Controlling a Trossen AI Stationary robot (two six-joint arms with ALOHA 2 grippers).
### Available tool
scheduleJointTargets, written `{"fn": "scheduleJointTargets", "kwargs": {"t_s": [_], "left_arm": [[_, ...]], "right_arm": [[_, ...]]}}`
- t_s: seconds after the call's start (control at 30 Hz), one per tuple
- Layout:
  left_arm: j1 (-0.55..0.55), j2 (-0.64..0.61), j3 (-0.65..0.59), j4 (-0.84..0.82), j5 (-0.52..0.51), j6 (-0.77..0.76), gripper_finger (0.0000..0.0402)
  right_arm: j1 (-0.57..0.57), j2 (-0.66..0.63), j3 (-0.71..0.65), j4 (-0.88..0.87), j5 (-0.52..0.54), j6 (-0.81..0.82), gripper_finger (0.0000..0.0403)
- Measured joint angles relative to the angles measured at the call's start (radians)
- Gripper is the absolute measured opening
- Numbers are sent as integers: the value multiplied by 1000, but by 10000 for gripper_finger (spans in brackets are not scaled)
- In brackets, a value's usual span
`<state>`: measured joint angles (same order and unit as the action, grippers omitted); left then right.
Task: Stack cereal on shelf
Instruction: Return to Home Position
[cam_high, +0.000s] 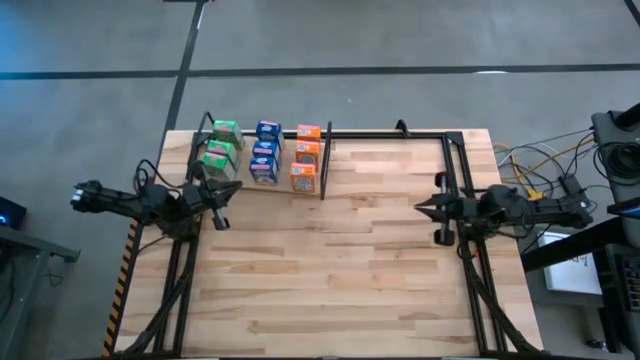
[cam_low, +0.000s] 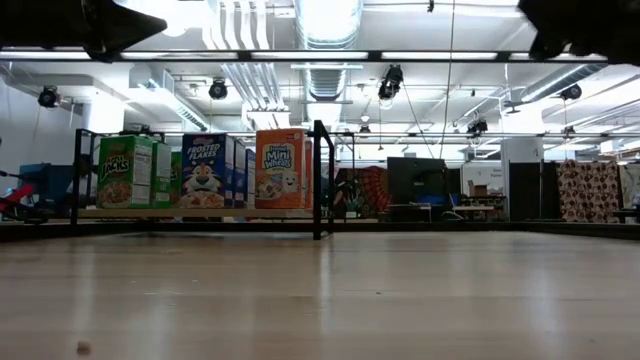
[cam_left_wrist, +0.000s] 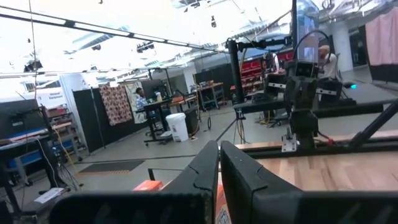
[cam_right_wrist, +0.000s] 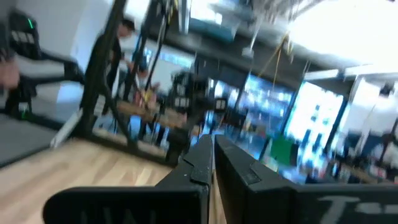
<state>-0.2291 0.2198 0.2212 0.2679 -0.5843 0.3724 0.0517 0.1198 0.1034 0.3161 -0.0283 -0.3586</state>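
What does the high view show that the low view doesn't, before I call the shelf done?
Only the high view: each colour runs three boxes deep, green cereal, blue cereal, orange cereal. It also places the left gripper by the shelf's front edge near the green row, and the right gripper over the table, well right of the boxes. Only the low view: the front boxes' printed faces, standing upright, and the room behind. Both: the shelf with all three colours left of the divider rod.

Open tabletop (cam_high: 340, 270), one crowded corner
Cereal boxes (cam_high: 264, 152) fill the shelf (cam_low: 200, 213) at the far left, black divider rod (cam_high: 326, 160) upright beside them; nearer, bare wood.
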Motion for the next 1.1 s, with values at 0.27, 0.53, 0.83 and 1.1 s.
{"fn": "scheduleJointTargets", "kwargs": {"t_s": [0.27, 0.53, 0.83, 1.1], "left_arm": [[0, -83, -34, -39, 0, -25, 0], [0, -169, -108, -104, 0, -69, 0], [2, -203, -211, -104, 2, -175, 0], [2, -193, -211, -136, -246, -349, 0]], "right_arm": [[0, -119, -50, -57, -7, -10, 9], [0, -106, -77, -58, 2, -60, 9], [-1, -104, -91, -107, 29, -84, 9], [-1, -93, -91, -112, 275, -35, 9]]}}
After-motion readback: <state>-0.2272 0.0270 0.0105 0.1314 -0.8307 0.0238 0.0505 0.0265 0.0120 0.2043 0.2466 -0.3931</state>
